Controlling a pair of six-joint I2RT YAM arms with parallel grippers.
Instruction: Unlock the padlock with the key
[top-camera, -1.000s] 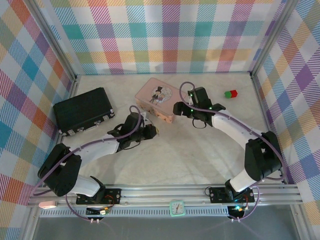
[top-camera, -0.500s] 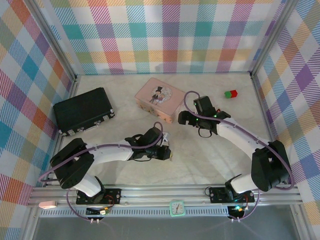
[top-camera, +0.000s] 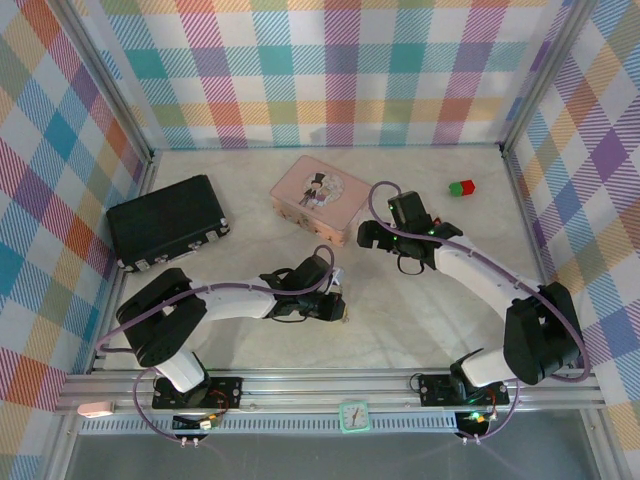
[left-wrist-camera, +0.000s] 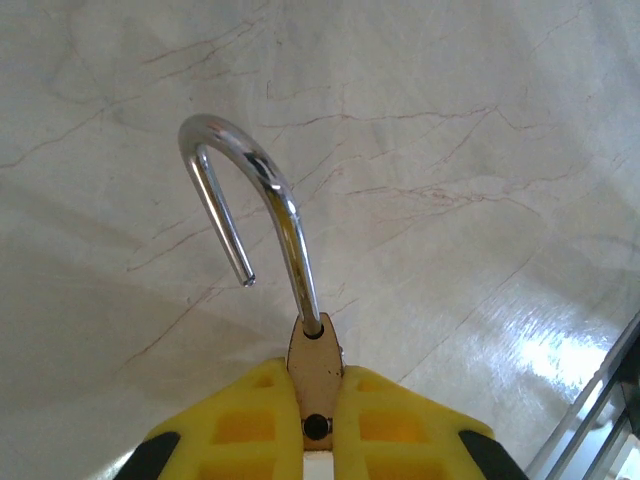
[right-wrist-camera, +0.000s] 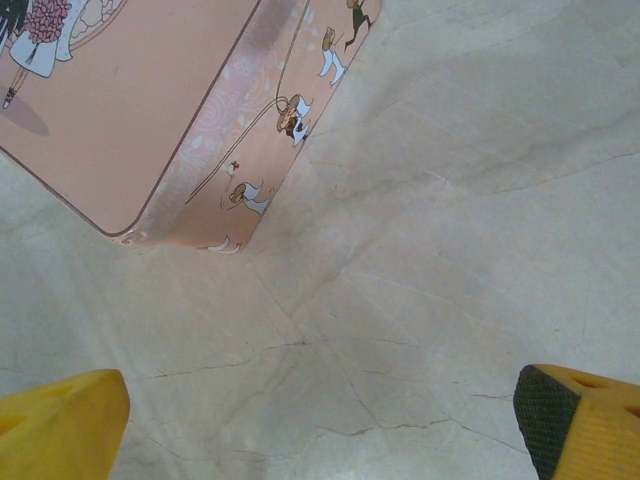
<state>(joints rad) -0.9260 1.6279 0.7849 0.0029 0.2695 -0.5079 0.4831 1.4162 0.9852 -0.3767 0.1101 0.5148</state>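
Left wrist view: the left gripper (left-wrist-camera: 316, 400) is clamped on the brass body of the padlock (left-wrist-camera: 313, 352), its yellow fingers (left-wrist-camera: 250, 420) pressing the two flat sides so that the silver shackle (left-wrist-camera: 262, 180) points straight out ahead of them. The grip leaves the shackle clear, and only its long leg sits in the body. The short leg ends in open air just off to one side, so I judge the lock to be open already. The underside of the body, where the keyway would be, is buried between the fingers; whether the key is in it I cannot tell. Beyond the shackle lies bare marbled worktop (left-wrist-camera: 480, 150), with nothing touching the lock.

The right gripper (right-wrist-camera: 320, 425) hangs with its fingertips wide apart and nothing between them, above the worktop. That reads as a hand kept free for the fine work while the other arm steadies the lock. A pink tin (right-wrist-camera: 130, 110) lies just ahead and to the left of the right gripper, close but not touching, and it would crowd any reach that way.

From above, the two grippers are near each other with open worktop between them. A black case (top-camera: 165, 222) sits well off to the left gripper's far left, and a red-and-green block (top-camera: 461, 187) lies beyond the right gripper; neither is in the way.
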